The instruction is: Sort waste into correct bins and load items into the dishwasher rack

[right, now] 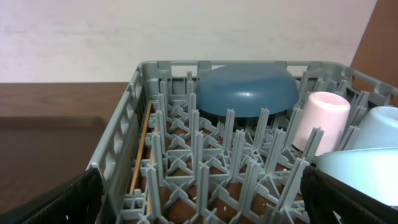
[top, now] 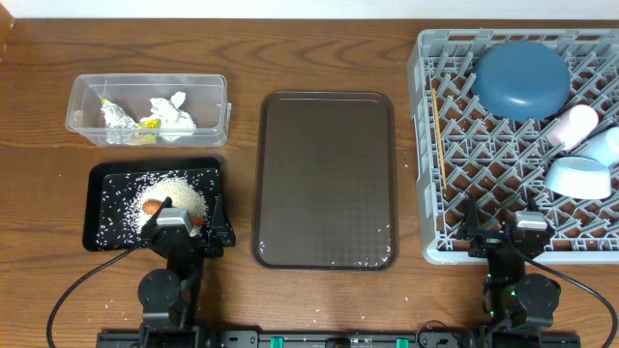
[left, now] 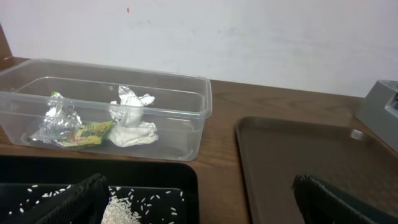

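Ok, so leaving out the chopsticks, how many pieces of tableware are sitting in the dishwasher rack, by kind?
Dishes: 1, the dark-blue dish
Bowls: 1, the light-blue bowl
Cups: 2, the pink cup and the light-blue cup
Total: 4 pieces in the rack

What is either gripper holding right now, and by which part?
Nothing is held. The left gripper and the right gripper are both open, with nothing between their fingers.
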